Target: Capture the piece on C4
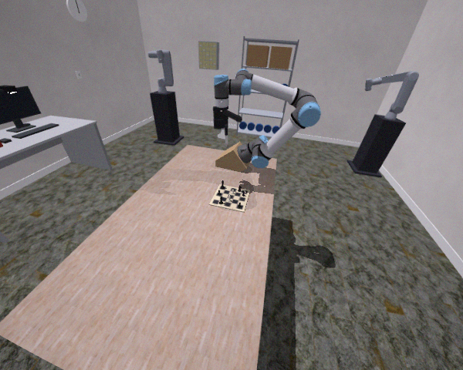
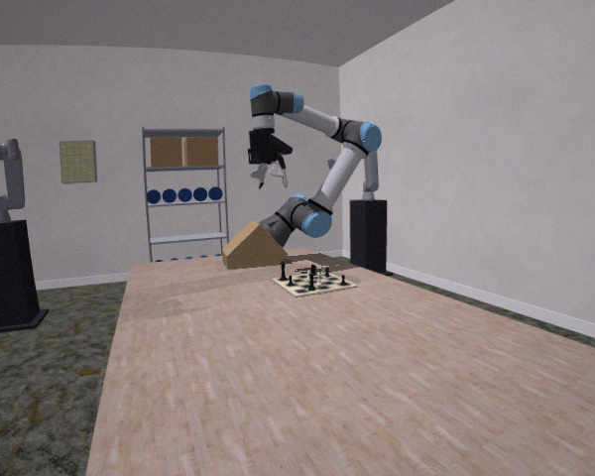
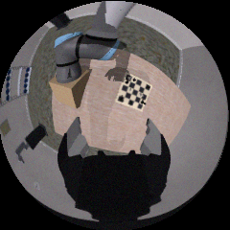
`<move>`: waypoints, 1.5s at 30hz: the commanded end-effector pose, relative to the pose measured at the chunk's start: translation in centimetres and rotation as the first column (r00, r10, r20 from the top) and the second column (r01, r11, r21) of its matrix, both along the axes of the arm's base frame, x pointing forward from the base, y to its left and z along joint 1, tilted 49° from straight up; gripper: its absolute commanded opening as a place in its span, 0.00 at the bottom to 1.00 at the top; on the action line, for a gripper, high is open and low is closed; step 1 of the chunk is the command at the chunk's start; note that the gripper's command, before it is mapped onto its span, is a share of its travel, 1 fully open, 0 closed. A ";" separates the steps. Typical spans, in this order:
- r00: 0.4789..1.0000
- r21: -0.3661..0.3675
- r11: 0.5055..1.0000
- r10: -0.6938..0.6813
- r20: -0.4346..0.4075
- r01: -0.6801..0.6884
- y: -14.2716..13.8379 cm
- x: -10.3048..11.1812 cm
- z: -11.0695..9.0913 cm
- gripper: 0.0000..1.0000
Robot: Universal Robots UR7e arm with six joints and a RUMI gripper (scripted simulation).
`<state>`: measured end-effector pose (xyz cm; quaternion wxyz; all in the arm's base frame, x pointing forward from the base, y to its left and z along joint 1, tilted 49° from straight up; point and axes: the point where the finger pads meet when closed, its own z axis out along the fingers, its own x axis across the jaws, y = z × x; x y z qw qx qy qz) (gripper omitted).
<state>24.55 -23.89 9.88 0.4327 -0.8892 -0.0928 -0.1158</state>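
Observation:
A small chessboard (image 1: 240, 208) (image 2: 297, 292) (image 3: 125, 101) lies on the far part of the long wooden table (image 1: 163, 258) (image 2: 288, 384), close to the arm's base. Several black pieces stand on it, among them a tall one (image 1: 222, 184) (image 2: 284, 270) at the board's far left corner. The pieces are too small for me to tell their squares, and the edge letters cannot be read. My gripper (image 1: 225, 137) (image 2: 271, 177) (image 3: 113, 118) is open and empty. It hangs high above the table, behind and to the left of the board.
A tan wooden wedge (image 1: 228, 159) (image 2: 249, 248) (image 3: 67, 88) carries the arm's base at the table's far end, just behind the board. The arm's elbow (image 1: 308, 113) reaches out past the table's right edge. Shelves, a desk and other robot pedestals stand around the room.

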 end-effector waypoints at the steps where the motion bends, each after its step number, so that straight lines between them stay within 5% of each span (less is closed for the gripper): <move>1: 1.000 -0.001 1.000 0.000 0.000 0.000 0.0 0.0 0.0 1.00; 27: 1.000 0.020 1.000 0.003 0.002 -0.003 0.0 0.4 -0.2 1.00; 35: 1.000 0.073 0.997 0.012 0.006 -0.013 0.0 1.3 -0.8 1.00; 45: 0.999 0.245 0.969 0.036 0.012 -0.038 0.2 4.3 -3.1 1.00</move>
